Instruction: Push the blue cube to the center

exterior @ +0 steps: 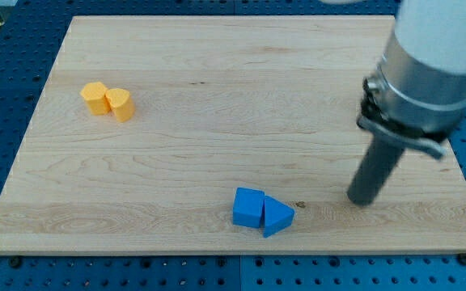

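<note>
Our tip: my tip sits on the pale wooden surface, right of the blue pair, apart.
Claw: none to see, only our rod.
Blue cube: near the view's bottom, touching the blue triangular wedge.
Top left: two orange blocks, touching.

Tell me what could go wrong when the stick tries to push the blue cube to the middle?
1. The blue cube touches the blue triangular block, which lies between it and my tip. Pushing from the view's right would likely shove both blocks, or make the cube turn and slip aside.
2. Both blue blocks sit near the board's bottom edge, so a crooked push might slide one off.
</note>
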### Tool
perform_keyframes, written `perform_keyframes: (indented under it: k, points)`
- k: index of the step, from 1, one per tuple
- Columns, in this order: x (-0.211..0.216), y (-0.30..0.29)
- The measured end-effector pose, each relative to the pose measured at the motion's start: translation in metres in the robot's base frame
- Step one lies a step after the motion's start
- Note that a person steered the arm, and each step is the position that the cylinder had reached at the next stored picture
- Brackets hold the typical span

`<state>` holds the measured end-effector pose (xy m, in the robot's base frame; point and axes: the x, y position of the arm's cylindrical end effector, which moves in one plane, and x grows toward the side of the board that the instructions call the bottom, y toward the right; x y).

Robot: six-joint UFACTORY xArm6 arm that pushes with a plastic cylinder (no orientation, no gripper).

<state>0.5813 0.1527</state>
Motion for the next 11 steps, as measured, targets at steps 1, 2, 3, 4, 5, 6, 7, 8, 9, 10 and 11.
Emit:
perform_keyframes:
  k: [1, 2, 3, 4, 5, 6, 7, 8, 9, 10, 11]
  points:
    - [0.038, -0.01]
    - [0.036, -0.052]
    - [0.036, -0.098]
    - [0.036, -0.1]
    - [0.036, -0.129]
    - [0.036, -0.143]
    - [0.036, -0.156]
    - [0.034, -0.155]
    - [0.02, -0.154]
    - [0.004, -0.144]
    - [-0.013, -0.135]
